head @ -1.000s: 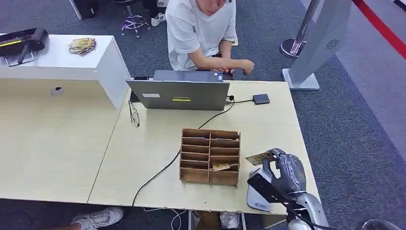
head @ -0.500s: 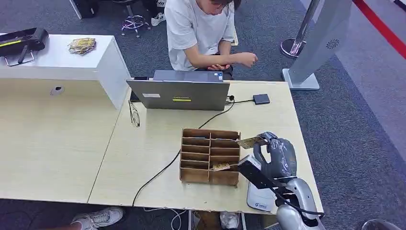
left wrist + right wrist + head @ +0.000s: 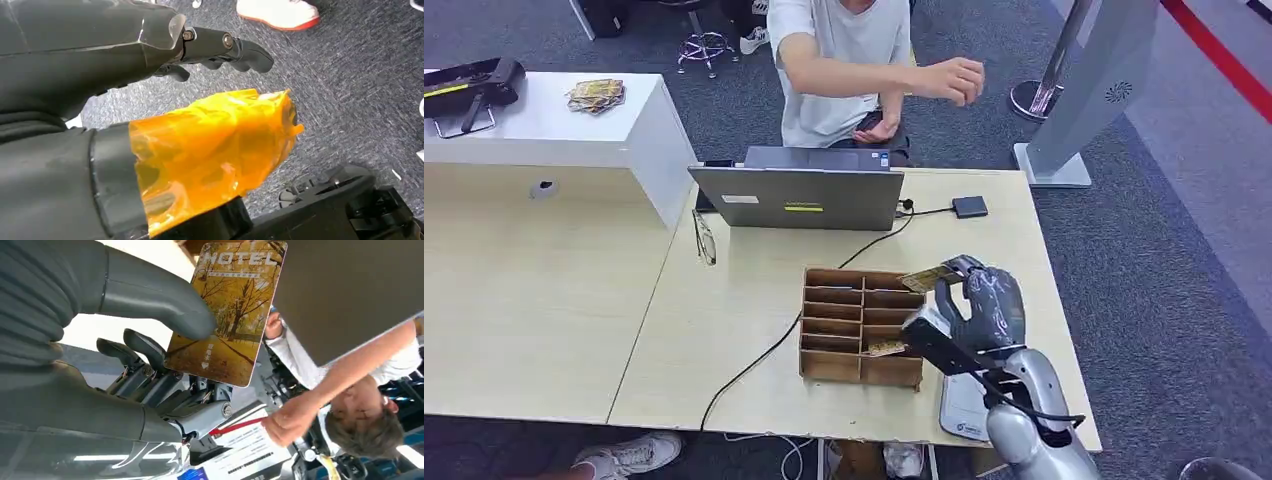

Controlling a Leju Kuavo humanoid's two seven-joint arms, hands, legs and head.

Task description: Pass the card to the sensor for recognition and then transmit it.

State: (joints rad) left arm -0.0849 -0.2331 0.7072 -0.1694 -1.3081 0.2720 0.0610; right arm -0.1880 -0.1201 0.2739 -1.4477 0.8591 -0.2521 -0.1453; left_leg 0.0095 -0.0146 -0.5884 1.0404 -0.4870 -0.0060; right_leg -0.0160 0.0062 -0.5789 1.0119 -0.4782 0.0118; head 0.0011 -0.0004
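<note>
- The white sensor (image 3: 964,405) on the table is partly hidden behind the right hand (image 3: 984,310) and its arm.
- The person (image 3: 844,60) is cut off at the top of the head view, so the head is out of the picture.
- The card (image 3: 227,310) has small writing low on it, too tiny to read.
- The left hand (image 3: 215,47) has its thumb wrapped in orange film (image 3: 210,150), which hides it.
</note>
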